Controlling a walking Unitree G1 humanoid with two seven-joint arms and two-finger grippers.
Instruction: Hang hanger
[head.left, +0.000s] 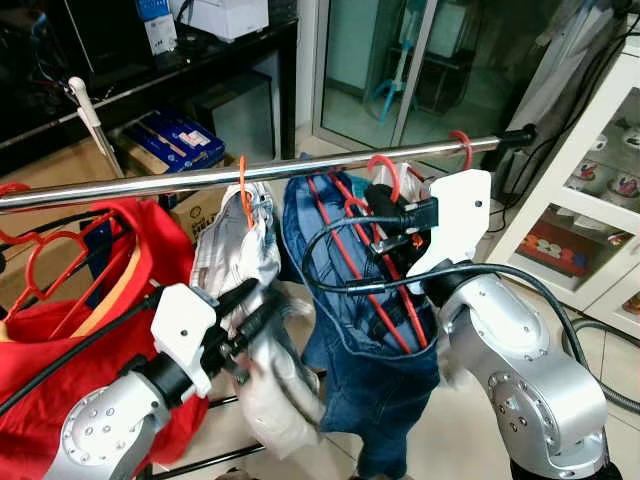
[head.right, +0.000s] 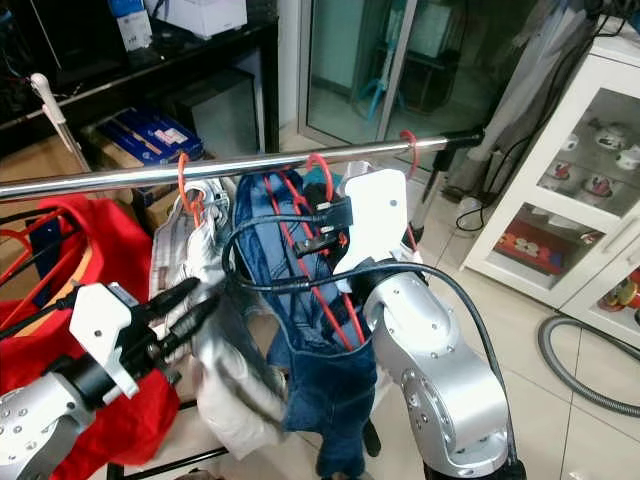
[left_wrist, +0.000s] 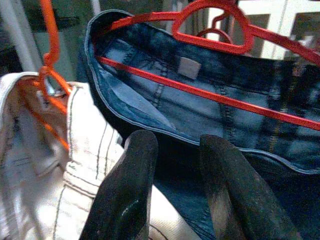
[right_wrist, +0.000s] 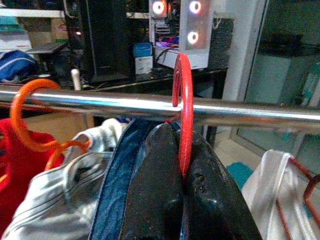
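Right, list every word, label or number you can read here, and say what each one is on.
None can be read.
Blue box under the black shelf: print too small and blurred.
Blue-and-white box on the shelf: label blurred.
Grey patch inside the jeans' waistband: no legible text.
Red package in the white cabinet: blurred.

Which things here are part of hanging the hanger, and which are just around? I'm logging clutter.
Job:
red hanger, pinched in right gripper
blue jeans on it
metal rail
left gripper, by the jeans

Around:
white jeans
red garment
white cabinet
hose
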